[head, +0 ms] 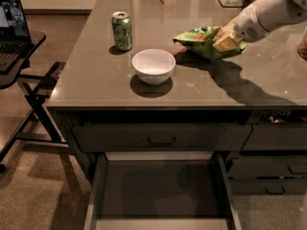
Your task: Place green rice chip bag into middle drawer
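The green rice chip bag point(199, 38) hangs a little above the grey counter point(100, 80), its shadow on the counter beneath it. My gripper point(225, 40) is at the bag's right end, shut on the bag, with the white arm reaching in from the upper right. The middle drawer point(158, 190) stands pulled open below the counter's front edge, its flat grey interior bare.
A white bowl point(153, 65) sits left of the bag. A green soda can point(122, 30) stands further left. A shut drawer with a dark handle point(161, 141) is above the open one. A stand with a laptop point(12, 28) is at the left.
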You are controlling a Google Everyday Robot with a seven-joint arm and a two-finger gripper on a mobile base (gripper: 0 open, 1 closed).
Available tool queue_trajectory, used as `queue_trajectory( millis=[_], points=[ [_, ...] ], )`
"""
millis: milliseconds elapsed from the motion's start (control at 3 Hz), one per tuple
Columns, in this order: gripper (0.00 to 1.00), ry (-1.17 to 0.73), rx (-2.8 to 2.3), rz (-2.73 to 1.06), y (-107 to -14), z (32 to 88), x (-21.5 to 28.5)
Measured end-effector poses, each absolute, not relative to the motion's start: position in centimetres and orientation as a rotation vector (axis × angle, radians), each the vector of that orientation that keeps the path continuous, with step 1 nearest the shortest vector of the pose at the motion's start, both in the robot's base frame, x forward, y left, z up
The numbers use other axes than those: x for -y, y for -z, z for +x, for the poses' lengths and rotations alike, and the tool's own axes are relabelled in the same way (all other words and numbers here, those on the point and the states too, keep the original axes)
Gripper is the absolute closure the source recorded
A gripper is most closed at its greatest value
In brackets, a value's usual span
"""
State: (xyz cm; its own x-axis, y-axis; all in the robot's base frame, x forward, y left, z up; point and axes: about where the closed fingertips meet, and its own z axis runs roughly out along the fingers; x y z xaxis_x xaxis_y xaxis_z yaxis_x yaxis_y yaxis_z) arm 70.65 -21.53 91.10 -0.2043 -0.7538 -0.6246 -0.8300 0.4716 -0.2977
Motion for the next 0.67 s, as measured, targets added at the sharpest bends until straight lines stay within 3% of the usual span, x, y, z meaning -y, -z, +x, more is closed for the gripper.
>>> queue_trajectory(
  millis=[667],
  points=[
    [1.00, -0.140, -1.854, -1.187, -96.9, 64.7, 25.4]
  ],
)
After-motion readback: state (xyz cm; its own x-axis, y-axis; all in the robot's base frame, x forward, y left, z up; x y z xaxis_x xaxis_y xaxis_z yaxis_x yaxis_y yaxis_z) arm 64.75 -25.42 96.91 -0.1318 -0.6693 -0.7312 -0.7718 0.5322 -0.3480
